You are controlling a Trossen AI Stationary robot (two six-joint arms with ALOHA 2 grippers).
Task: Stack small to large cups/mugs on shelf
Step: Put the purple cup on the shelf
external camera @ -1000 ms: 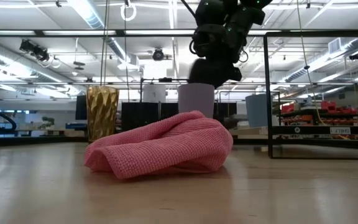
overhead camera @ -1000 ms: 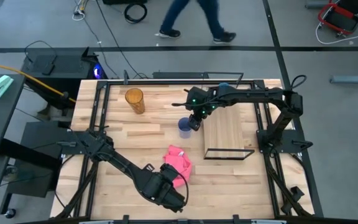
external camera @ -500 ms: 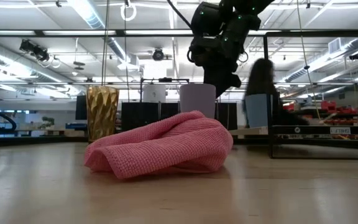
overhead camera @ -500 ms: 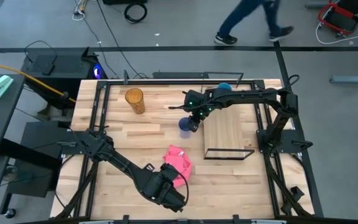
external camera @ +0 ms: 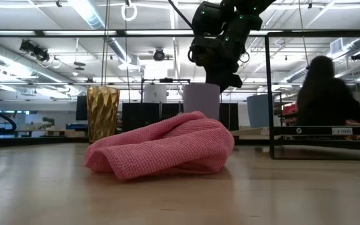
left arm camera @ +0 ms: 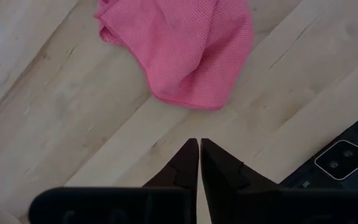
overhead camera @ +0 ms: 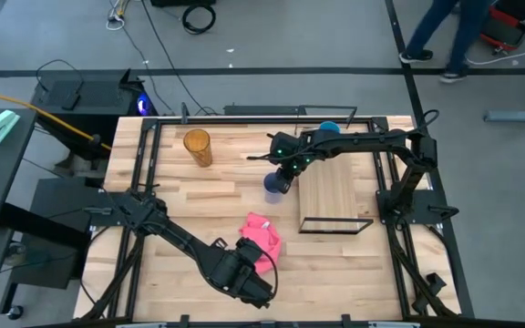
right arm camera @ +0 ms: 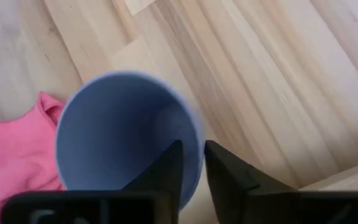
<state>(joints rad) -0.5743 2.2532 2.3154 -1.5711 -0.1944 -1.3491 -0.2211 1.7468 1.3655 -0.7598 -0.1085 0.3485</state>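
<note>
Right wrist view showed the right gripper with its two dark fingers pinching the rim of the lavender purple plastic cup, one inside, one outside; a second earlier they stood wide, so lifting could follow. High view placed that cup just left of the light wood shelf board, the tall amber cup far left, the light blue cup at the shelf's far edge. Left gripper hung clenched, empty, near the crumpled pink cloth.

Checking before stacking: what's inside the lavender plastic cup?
The lavender plastic cup looks empty, bare walls and bottom; the right gripper pinches its rim, one finger covering a sliver inside.
</note>
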